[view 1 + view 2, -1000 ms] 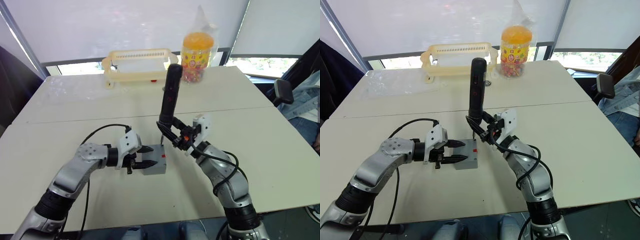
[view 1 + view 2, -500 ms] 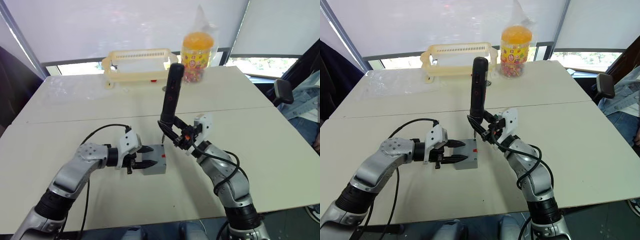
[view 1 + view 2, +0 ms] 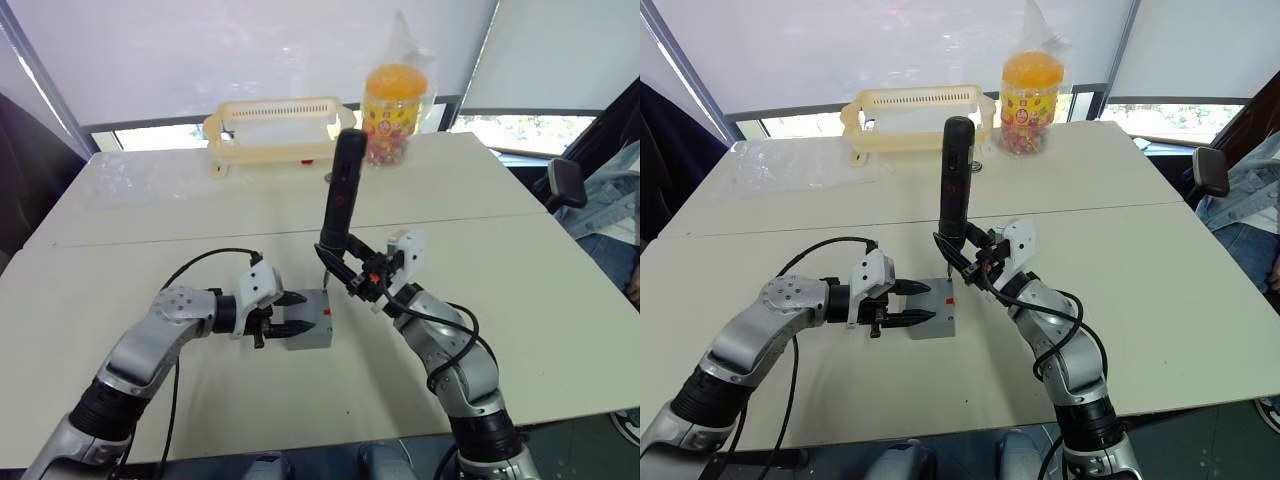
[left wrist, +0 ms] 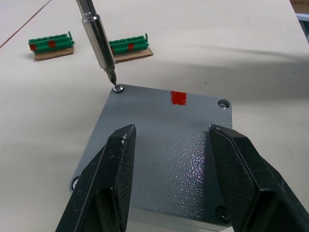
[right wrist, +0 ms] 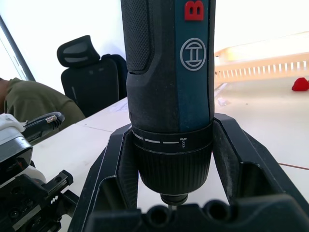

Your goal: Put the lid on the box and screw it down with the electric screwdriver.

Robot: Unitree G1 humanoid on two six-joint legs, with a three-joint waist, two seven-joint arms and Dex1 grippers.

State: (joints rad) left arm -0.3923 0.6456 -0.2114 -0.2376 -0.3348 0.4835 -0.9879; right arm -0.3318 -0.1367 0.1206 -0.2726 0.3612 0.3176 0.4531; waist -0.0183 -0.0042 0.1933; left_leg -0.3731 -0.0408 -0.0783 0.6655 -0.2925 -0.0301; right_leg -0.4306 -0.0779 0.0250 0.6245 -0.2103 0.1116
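Two grippers are busy here. Left gripper (image 4: pixel 169 164) has its fingers spread over the lid (image 4: pixel 159 150), one on each side of it, and the lid sits closed on the box (image 3: pixel 308 332) on the table (image 3: pixel 560 300) near the front middle. Right gripper (image 3: pixel 352 272) is clamped around the electric screwdriver (image 3: pixel 340 195), held nearly upright, bit resting on a corner screw (image 4: pixel 117 88). Two green connector strips (image 4: pixel 126 45) lie just beyond.

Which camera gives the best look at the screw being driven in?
The left wrist view. There the screw sits in a corner of the lid with the screwdriver bit on it. In the eye views the lid is a small grey square and the screw is too small to tell. The right wrist view shows the screwdriver's body in the right hand.
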